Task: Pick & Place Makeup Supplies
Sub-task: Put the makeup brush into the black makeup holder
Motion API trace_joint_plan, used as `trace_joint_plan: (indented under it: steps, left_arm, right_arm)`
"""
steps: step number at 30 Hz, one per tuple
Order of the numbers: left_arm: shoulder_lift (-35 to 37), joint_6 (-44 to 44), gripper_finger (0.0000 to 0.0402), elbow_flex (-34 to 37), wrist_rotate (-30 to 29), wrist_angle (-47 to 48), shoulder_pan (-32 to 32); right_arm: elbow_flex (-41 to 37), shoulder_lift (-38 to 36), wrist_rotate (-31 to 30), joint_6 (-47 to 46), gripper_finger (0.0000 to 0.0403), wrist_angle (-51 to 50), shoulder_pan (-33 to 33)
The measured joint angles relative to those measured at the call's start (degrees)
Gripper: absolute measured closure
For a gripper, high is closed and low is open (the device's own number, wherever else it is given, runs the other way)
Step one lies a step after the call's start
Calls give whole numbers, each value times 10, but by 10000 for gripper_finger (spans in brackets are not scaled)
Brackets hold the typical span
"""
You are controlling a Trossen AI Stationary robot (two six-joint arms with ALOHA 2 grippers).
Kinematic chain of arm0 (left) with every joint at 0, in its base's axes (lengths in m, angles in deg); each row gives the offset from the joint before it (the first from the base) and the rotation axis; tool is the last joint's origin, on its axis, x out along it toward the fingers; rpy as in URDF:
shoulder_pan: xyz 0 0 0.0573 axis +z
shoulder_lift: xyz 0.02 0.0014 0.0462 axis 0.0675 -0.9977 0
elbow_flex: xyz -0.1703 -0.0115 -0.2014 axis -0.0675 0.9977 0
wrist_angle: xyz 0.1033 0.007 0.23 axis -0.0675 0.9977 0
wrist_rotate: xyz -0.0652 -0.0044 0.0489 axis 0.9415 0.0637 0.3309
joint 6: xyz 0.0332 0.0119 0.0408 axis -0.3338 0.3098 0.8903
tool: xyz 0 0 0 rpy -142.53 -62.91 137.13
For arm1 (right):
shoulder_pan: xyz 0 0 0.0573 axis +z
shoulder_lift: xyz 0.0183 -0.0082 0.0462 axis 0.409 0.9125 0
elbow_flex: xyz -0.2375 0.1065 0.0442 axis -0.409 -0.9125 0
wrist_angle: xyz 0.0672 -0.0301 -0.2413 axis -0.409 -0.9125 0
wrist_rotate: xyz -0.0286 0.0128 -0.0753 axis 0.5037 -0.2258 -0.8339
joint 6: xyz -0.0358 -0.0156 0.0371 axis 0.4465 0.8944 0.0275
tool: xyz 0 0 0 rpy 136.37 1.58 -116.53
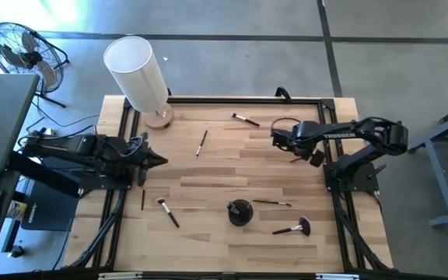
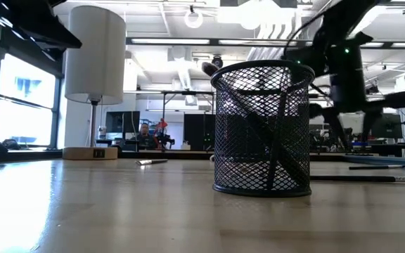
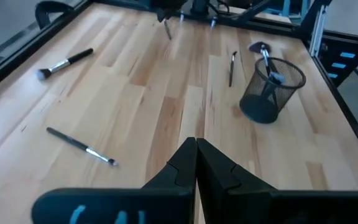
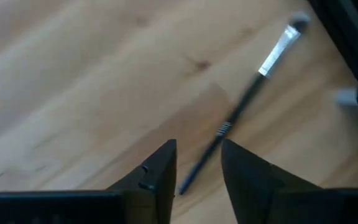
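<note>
Slim makeup brushes lie flat on the wooden table: one near the far edge [image 1: 245, 119], one left of centre [image 1: 201, 143], two near the left arm [image 1: 168, 212], one thin one [image 1: 273, 203] and the reddish fluffy-headed one [image 1: 292, 229] by the near right. My right gripper [image 1: 274, 136] hovers open; in its wrist view [image 4: 197, 155] a silver-ferruled brush [image 4: 247, 99] lies below, its handle end between the fingertips, untouched. My left gripper [image 1: 158, 161] waits shut at the table's left [image 3: 196, 155]. At least one brush [image 3: 269, 65] stands in the black mesh cup [image 1: 239, 211].
A big white cylinder lamp [image 1: 138, 74] stands on a wooden base at the far left corner. The black mesh cup [image 2: 262, 130] sits near the table's near edge. Black frame rails [image 1: 208, 99] border the table. Bare wood lies across the middle [image 1: 224, 171].
</note>
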Motion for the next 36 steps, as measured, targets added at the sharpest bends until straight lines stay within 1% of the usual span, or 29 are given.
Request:
trace_joint_plan:
  steps: [4, 8, 13, 17, 20, 23, 26, 30, 32, 36]
  left_arm:
    - [21, 0, 401, 0, -1, 22, 0]
    - [35, 0, 401, 0, -9, 44, 0]
    - [37, 0, 401, 0, -20, 47, 0]
    - [37, -2, 401, 0, -28, 47, 0]
    - [37, -7, 401, 0, -39, 47, 0]
    - [37, -7, 401, 0, -46, 45, 0]
    - [37, -15, 401, 0, -47, 41, 0]
    - [37, -34, 401, 0, -47, 41, 0]
    - [37, -47, 401, 0, -47, 41, 0]
    - [37, -72, 401, 0, -48, 41, 0]
  right_arm:
    - [-42, 0, 49, -42, 254, 13, -14]
    - [-76, 0, 55, -47, 241, 59, -29]
    - [-101, -3, 68, -41, 243, 112, -47]
    - [-103, -3, 63, 12, 248, 120, -49]
    - [-100, -2, 60, 96, 259, 123, -49]
    - [-100, -2, 68, 193, 282, 129, -49]
    - [-100, -2, 79, 280, 319, 142, -50]
    - [-101, -2, 100, 391, 384, 161, -50]
    - [-101, -2, 113, 483, 391, 167, -47]
    - [-101, -2, 132, 695, 383, 175, -21]
